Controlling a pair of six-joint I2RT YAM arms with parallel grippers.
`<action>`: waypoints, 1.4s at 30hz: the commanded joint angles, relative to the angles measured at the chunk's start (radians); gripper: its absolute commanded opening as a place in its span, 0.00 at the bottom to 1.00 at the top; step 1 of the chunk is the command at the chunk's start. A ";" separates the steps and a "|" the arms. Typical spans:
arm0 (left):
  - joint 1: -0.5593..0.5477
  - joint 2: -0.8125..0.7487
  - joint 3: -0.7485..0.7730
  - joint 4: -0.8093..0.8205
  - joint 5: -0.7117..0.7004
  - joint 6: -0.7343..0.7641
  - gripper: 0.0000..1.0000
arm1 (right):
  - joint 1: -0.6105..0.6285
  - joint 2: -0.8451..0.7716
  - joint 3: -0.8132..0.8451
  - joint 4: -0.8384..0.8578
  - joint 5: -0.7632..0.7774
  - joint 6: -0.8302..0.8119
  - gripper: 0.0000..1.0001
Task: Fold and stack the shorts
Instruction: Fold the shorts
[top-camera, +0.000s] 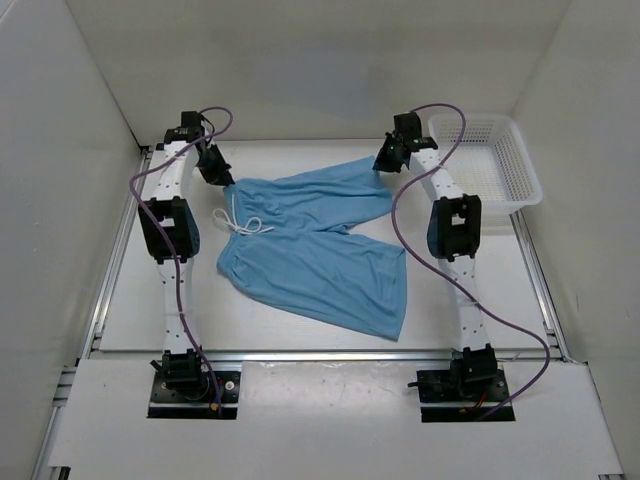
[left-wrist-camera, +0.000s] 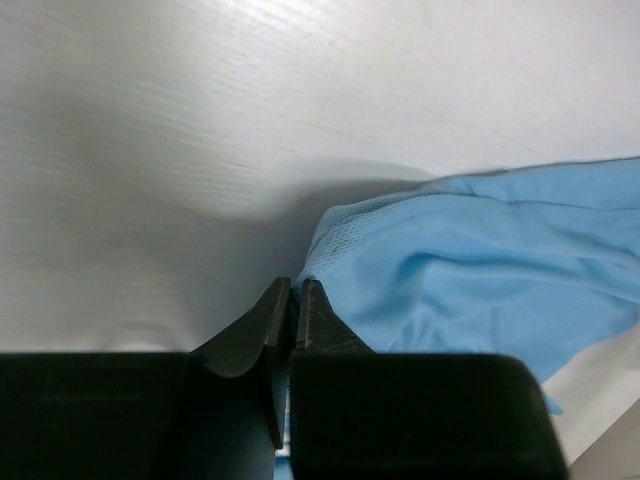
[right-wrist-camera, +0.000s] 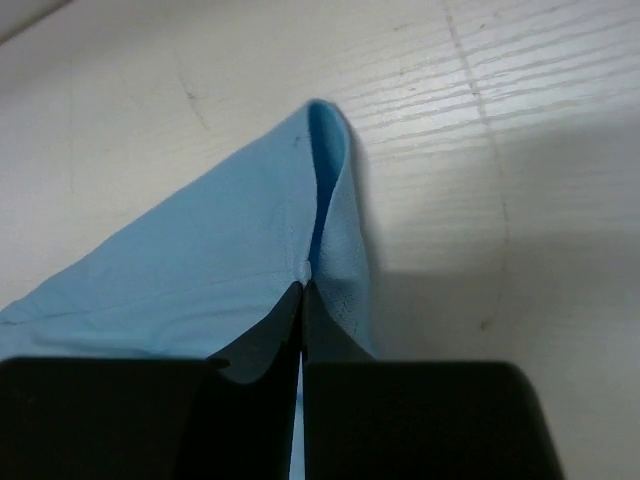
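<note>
Two corners of the shorts are pinched. The left fingers are clenched on the waistband corner at the far left, and the right fingers are clenched on the hem corner of the far leg. The garment lies flat at mid-tabletop, well apart from the basket. Slipping looks like the main risk, since the cloth is thin and each grip holds only a small nip at the very edge, so a quick pull could tug it free. The right wrist view shows the hem folded into a ridge at the fingertips. I cannot tell whether both layers are caught; if only one is, a lift would open the leg instead of carrying it over. Uneven travel between the arms would skew the fold, and the drawstring could trail out loose. The waist faces left and the legs point right, the near leg slanting toward the near right. The long axis runs left to right.
</note>
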 joint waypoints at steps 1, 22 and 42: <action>0.007 -0.147 0.060 -0.015 0.004 0.013 0.10 | 0.001 -0.204 -0.045 0.027 0.072 -0.039 0.00; -0.003 -0.478 -0.312 -0.014 0.016 0.082 0.10 | 0.044 -0.942 -0.887 0.094 0.178 -0.151 0.00; -0.021 -1.165 -1.301 0.075 -0.039 -0.027 0.78 | 0.648 -1.860 -1.790 -0.295 0.684 0.433 0.63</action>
